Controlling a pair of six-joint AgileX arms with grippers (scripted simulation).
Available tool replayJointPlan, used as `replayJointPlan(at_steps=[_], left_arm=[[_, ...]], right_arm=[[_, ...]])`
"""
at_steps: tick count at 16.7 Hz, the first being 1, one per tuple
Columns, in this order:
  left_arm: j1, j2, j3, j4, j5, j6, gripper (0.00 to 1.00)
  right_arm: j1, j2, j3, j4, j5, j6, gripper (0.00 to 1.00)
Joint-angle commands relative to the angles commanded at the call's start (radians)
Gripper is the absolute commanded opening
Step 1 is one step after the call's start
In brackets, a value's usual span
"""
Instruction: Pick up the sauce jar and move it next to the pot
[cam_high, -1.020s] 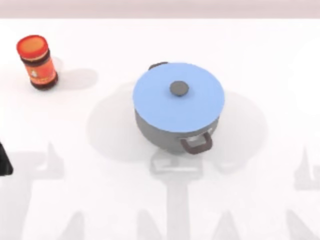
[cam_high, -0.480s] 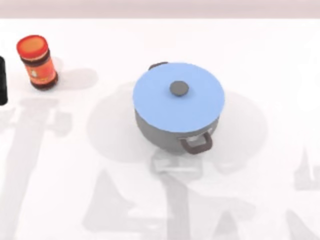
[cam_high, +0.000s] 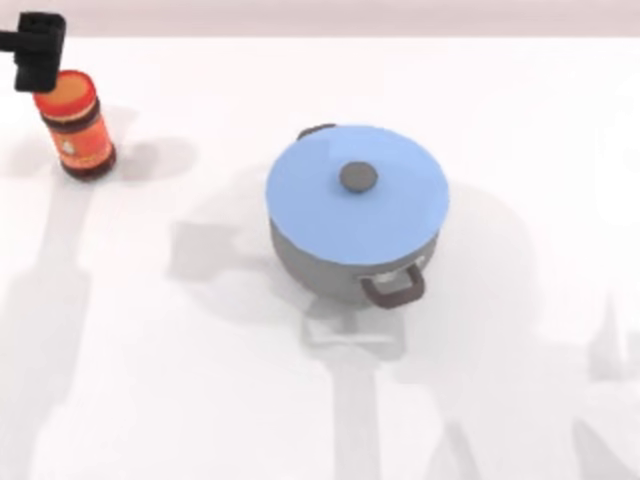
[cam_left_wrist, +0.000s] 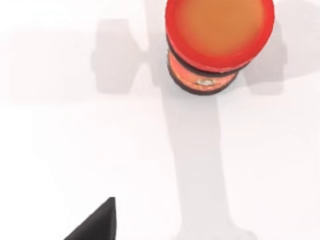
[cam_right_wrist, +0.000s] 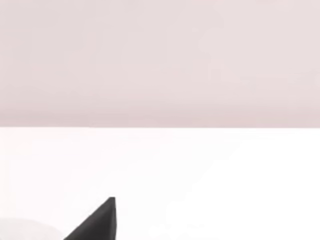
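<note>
The sauce jar (cam_high: 75, 125), dark with an orange-red lid and label, stands upright at the table's far left. In the left wrist view the sauce jar (cam_left_wrist: 217, 45) is seen from above, lid uppermost. My left gripper (cam_high: 40, 50) hovers just behind and to the left of the jar's lid, open and holding nothing. Only one dark fingertip (cam_left_wrist: 102, 222) of it shows, well apart from the jar. The grey pot (cam_high: 355, 215) with its light blue lid and dark knob sits mid-table. My right gripper is outside the top view; one fingertip (cam_right_wrist: 102, 220) shows, open and holding nothing.
The pot's brown handle (cam_high: 393, 287) sticks out toward the front and another handle (cam_high: 315, 131) toward the back left. A wide stretch of white table (cam_high: 190, 220) separates jar and pot. The right wrist view faces the table's far edge and a pale wall (cam_right_wrist: 160, 60).
My left gripper has travelled from the left edge near the front toward the back, ending beside the jar's lid. Jar and pot have stayed put.
</note>
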Motion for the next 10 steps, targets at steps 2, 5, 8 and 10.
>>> replayJointPlan(at_steps=[2, 5, 8, 10], left_arm=[[0.000, 0.175, 0.177, -0.092, 0.003, 0.014, 1.00], [-0.001, 0.404, 0.421, -0.210, 0.007, 0.032, 1.00], [0.000, 0.580, 0.622, -0.296, 0.009, 0.047, 1.00], [0.000, 0.662, 0.722, -0.334, 0.010, 0.054, 1.00]], right_arm=[[0.000, 0.000, 0.000, 0.000, 0.000, 0.000, 1.00], [0.000, 0.000, 0.000, 0.000, 0.000, 0.000, 1.00], [0.000, 0.000, 0.000, 0.000, 0.000, 0.000, 1.00], [0.000, 0.000, 0.000, 0.000, 0.000, 0.000, 1.00]])
